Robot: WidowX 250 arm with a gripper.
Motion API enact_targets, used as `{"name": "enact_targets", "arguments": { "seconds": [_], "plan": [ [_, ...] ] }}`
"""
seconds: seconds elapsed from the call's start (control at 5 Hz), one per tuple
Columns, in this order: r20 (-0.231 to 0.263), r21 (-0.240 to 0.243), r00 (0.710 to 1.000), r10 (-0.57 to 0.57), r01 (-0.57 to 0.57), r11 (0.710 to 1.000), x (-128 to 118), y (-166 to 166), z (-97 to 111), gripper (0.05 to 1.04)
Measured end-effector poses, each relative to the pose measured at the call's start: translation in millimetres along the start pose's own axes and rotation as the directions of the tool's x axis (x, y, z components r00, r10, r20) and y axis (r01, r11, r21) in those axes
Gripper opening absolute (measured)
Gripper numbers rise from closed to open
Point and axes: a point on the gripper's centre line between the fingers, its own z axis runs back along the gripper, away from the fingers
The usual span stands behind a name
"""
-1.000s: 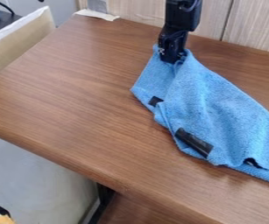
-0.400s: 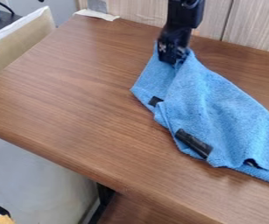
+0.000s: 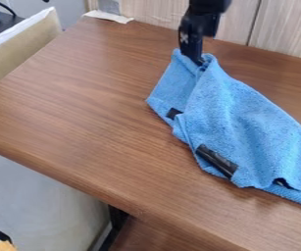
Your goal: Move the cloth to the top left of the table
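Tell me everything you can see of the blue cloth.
The cloth is blue with a soft, slightly fuzzy towel-like texture. It lies crumpled on the brown table, narrow at its upper end and broader toward the lower right, where it runs out of view. Long folds slant down it. Along its lower left side show a small black patch and a longer black strip; whether they belong to it is unclear. The black gripper meets its bunched upper end.

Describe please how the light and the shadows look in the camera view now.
Camera view: the light seems soft, with a pale, diffuse sheen on the left part of the table; camera view: a faint shadow along the lower edge of the cloth; camera view: the end effector looks very dark.
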Motion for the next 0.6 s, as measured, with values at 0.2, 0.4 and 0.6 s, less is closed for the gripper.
{"name": "enact_targets", "arguments": {
  "seconds": [0.2,0.4,0.6],
  "plan": [
    [-0.021,-0.011,1.0,0.014,-0.014,1.0,-1.9,-19.8,24.9,1.001],
    [-0.004,0.011,1.0,-0.009,0.009,1.0,1.9,-41.0,43.9,1.001],
    [-0.004,0.018,1.0,-0.012,0.012,1.0,1.5,-41.0,46.4,1.001]
  ]
}}
